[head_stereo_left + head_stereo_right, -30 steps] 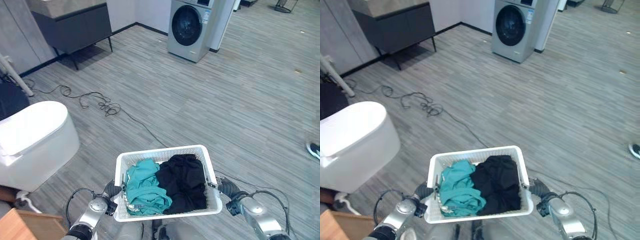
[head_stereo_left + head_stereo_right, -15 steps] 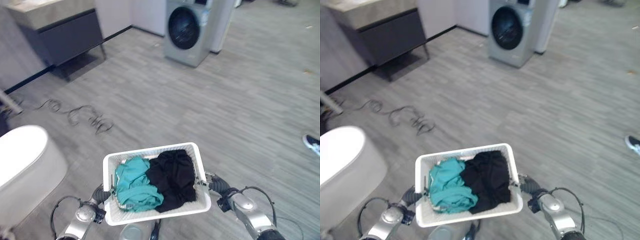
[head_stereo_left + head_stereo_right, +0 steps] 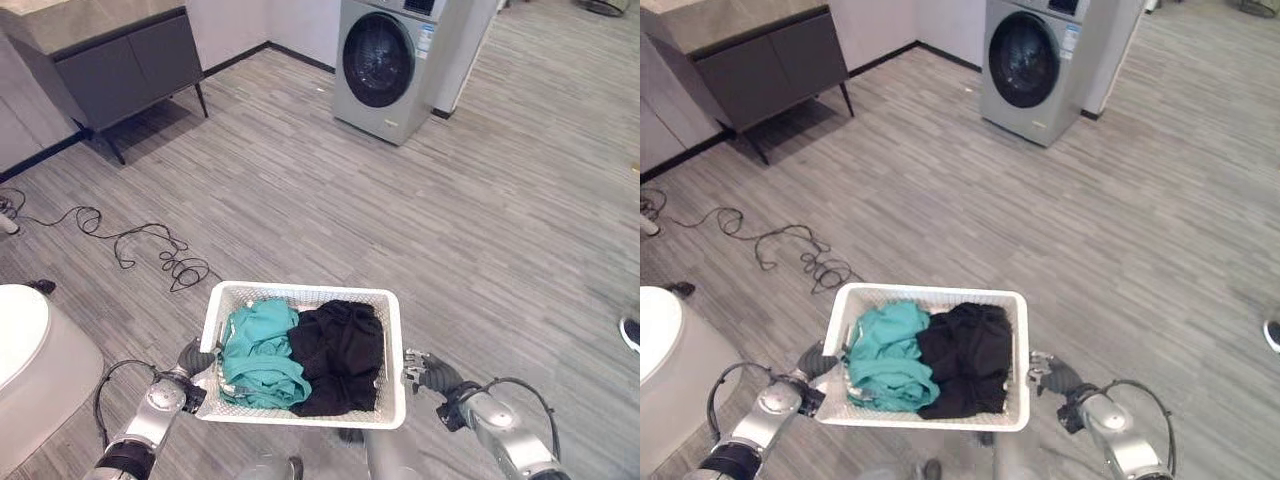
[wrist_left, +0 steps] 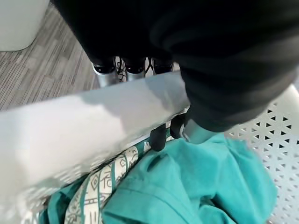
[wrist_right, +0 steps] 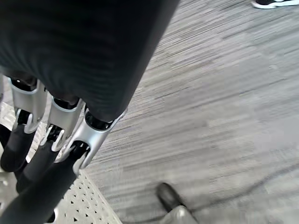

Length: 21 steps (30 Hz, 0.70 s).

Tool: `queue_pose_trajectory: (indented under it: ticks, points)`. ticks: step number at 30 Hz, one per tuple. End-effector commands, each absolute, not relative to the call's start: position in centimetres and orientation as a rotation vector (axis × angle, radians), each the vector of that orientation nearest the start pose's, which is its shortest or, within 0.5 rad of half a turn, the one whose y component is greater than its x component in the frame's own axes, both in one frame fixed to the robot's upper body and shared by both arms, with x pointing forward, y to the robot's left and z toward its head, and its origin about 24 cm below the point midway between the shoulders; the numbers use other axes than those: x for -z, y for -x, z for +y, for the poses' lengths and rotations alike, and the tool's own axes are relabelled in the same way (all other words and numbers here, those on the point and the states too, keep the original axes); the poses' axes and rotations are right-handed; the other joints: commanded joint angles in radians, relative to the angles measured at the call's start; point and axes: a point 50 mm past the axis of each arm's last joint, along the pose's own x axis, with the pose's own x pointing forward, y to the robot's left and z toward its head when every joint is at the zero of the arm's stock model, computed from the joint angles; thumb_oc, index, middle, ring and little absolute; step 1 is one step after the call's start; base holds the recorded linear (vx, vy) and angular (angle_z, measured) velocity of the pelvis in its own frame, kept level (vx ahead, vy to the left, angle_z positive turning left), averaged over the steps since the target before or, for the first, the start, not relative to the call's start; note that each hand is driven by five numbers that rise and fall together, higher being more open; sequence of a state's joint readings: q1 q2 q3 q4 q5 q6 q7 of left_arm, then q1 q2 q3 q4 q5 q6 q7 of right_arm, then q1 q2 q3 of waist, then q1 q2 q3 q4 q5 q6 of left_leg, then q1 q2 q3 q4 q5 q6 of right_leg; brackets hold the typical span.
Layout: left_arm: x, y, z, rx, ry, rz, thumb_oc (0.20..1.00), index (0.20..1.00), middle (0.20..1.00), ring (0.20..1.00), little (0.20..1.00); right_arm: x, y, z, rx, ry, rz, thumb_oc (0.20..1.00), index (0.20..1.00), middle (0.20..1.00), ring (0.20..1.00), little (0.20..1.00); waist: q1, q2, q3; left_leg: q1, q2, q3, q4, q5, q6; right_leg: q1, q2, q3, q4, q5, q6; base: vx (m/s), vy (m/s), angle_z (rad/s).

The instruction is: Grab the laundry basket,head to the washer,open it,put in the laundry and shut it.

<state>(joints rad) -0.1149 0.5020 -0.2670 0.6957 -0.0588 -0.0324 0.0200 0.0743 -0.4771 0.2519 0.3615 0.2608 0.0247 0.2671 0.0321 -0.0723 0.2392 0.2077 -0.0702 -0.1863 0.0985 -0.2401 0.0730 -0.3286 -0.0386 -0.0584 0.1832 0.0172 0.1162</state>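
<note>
Gripping basket (image 3: 394, 330) sides | left hand (image 3: 193, 357) fingers curled over rim | right hand (image 3: 428, 371) fingers against basket's outer side

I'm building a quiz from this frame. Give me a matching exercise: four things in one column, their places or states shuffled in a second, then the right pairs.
Things:
1. teal garment
2. black garment
3. washer
4. dark cabinet

Places or states:
A. far ahead across the floor, door shut
B. basket's left half
C. by the wall, ahead to the left
D. basket's right half

Pairs: 1-B, 2-D, 3-A, 4-C
</note>
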Motion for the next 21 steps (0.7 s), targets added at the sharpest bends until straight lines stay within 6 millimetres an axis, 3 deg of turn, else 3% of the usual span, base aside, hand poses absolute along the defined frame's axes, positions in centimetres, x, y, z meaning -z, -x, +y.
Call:
queue_pose_trajectory:
  ticks: [1,3,5,6,7,8,9,10,12,13,15,16,17,18,21]
  points:
    - [3.7,-25.5,23.5,0.132,-0.552,0.417,0.2,0.2,0.2,0.2,0.2,1.7,-22.2,-20.5,-0.407,0.132,0.351,0.2,0.2,0.2,0.2,0.2,-0.052,-0.006,-0.014,-0.029,-0.023,0.018,0.056,0.157,-0.072,0.037,0.045,0.015,-0.049,0.111,0.055,0.42,-0.233,0.82]
    - [3.9,-25.4,23.3,0.144,-0.557,0.422,0.2,0.2,0.2,0.2,0.2,1.7,-22.0,-20.7,-0.402,0.126,0.358,0.2,0.2,0.2,0.2,0.2,-0.059,-0.017,-0.026,-0.032,-0.024,-0.004,0.063,0.173,-0.083,0.053,0.042,0.026,-0.062,0.117,0.043,0.24,-0.202,0.74]
    - [4.2,-25.5,22.9,0.147,-0.552,0.43,0.2,0.2,0.2,0.2,0.2,1.7,-21.9,-21.0,-0.389,0.112,0.358,0.2,0.2,0.2,0.2,0.2,-0.072,-0.004,-0.038,-0.025,0.034,-0.038,0.088,0.189,-0.106,0.071,0.078,0.037,-0.027,0.084,0.013,0.29,-0.247,0.45]
    - [4.2,-25.5,22.8,0.148,-0.551,0.43,0.2,0.2,0.2,0.2,0.2,1.7,-21.9,-21.0,-0.389,0.112,0.358,0.2,0.2,0.2,0.2,0.2,-0.075,-0.008,-0.038,-0.029,0.028,-0.042,0.087,0.196,-0.108,0.069,0.072,0.035,-0.03,0.091,0.012,0.3,-0.248,0.02]
    - [4.5,-25.3,22.9,0.143,-0.551,0.443,0.2,0.2,0.2,0.2,0.2,1.7,-21.8,-21.3,-0.382,0.106,0.364,0.2,0.2,0.2,0.2,0.2,-0.085,-0.003,-0.047,-0.061,0.063,-0.044,0.184,0.273,-0.142,0.104,0.085,0.017,-0.032,0.056,-0.01,0.21,-0.16,0.05]
    - [4.6,-25.3,22.9,0.143,-0.55,0.444,0.2,0.2,0.2,0.2,0.2,1.7,-21.8,-21.3,-0.382,0.107,0.365,0.2,0.2,0.2,0.2,0.2,-0.085,0.005,-0.047,-0.058,0.071,-0.043,0.189,0.262,-0.141,0.107,0.093,0.014,-0.029,0.048,-0.01,0.33,-0.243,0.28]
    - [4.5,-25.4,22.8,0.146,-0.563,0.442,0.2,0.2,0.2,0.2,0.2,1.4,-21.9,-21.5,-0.386,0.115,0.357,0.2,0.2,0.2,0.2,0.2,-0.087,0.003,-0.043,-0.102,0.082,-0.043,0.282,0.331,-0.157,0.129,0.099,0.016,-0.03,0.036,-0.02,0.27,-0.278,0.29]
    - [3.8,-26.2,22.6,0.156,-0.582,0.413,0.2,0.2,0.2,0.2,0.2,1.0,-22.1,-21.8,-0.376,0.112,0.346,0.2,0.2,0.2,0.2,0.2,-0.073,-0.022,-0.017,-0.198,0.076,-0.029,0.45,0.388,-0.143,0.181,0.094,0.026,-0.042,0.028,-0.041,0.29,-0.36,0.26]
    - [3.6,-26.4,22.6,0.159,-0.589,0.405,0.2,0.2,0.2,0.2,0.2,0.9,-22.3,-21.8,-0.372,0.108,0.343,0.2,0.2,0.2,0.2,0.2,-0.06,-0.031,-0.001,-0.23,0.066,-0.013,0.517,0.372,-0.125,0.207,0.1,0.038,-0.048,0.021,-0.049,0.19,-0.243,0.11]
    - [2.9,-26.8,22.6,0.156,-0.584,0.38,0.2,0.2,0.2,0.2,0.2,0.4,-22.6,-21.9,-0.376,0.131,0.326,0.2,0.2,0.2,0.2,0.2,-0.046,-0.04,0.009,-0.281,0.061,0.043,0.532,0.367,-0.12,0.238,0.099,0.037,-0.046,0.003,-0.06,0.21,-0.188,-0.09]
    - [2.7,-27.1,22.7,0.157,-0.59,0.376,0.2,0.2,0.2,0.2,0.2,0.3,-22.8,-22.2,-0.351,0.126,0.322,0.2,0.2,0.2,0.2,0.2,-0.007,-0.049,0.018,-0.429,0.012,0.116,0.455,0.292,-0.113,0.302,0.097,0.056,-0.052,-0.029,-0.055,0.4,-0.206,-0.16]
    - [2.6,-27.1,22.9,0.154,-0.598,0.377,0.2,0.2,0.2,0.2,0.2,0.2,-22.8,-22.3,-0.345,0.132,0.315,0.2,0.2,0.2,0.2,0.2,0.005,-0.042,0.015,-0.467,0.01,0.137,0.377,0.286,-0.112,0.319,0.106,0.056,-0.052,-0.039,-0.054,0.6,-0.097,0.03]
    - [2.5,-26.9,23.4,0.146,-0.609,0.377,0.2,0.2,0.2,0.2,0.2,0.2,-23.0,-22.3,-0.34,0.139,0.304,0.2,0.2,0.2,0.2,0.2,0.039,-0.022,0.003,-0.486,0.016,0.175,0.164,0.304,-0.106,0.365,0.135,0.063,-0.057,-0.071,-0.051,0.6,0.002,-0.12]
    - [2.4,-26.9,23.6,0.136,-0.62,0.375,0.2,0.2,0.2,0.2,0.2,0.4,-22.9,-22.3,-0.337,0.15,0.309,0.2,0.2,0.2,0.2,0.2,0.062,-0.008,0.004,-0.486,0.03,0.194,0.015,0.386,-0.11,0.407,0.151,0.081,-0.066,-0.094,-0.054,0.64,0.027,-0.27]
    - [2.1,-27.0,24.3,0.121,-0.616,0.376,0.2,0.2,0.2,0.2,0.2,0.5,-23.2,-22.0,-0.349,0.17,0.315,0.2,0.2,0.2,0.2,0.2,0.108,0.008,-0.012,-0.507,0.024,0.241,-0.113,0.452,-0.111,0.523,0.156,0.111,-0.088,-0.142,-0.057,0.59,0.06,-0.83]
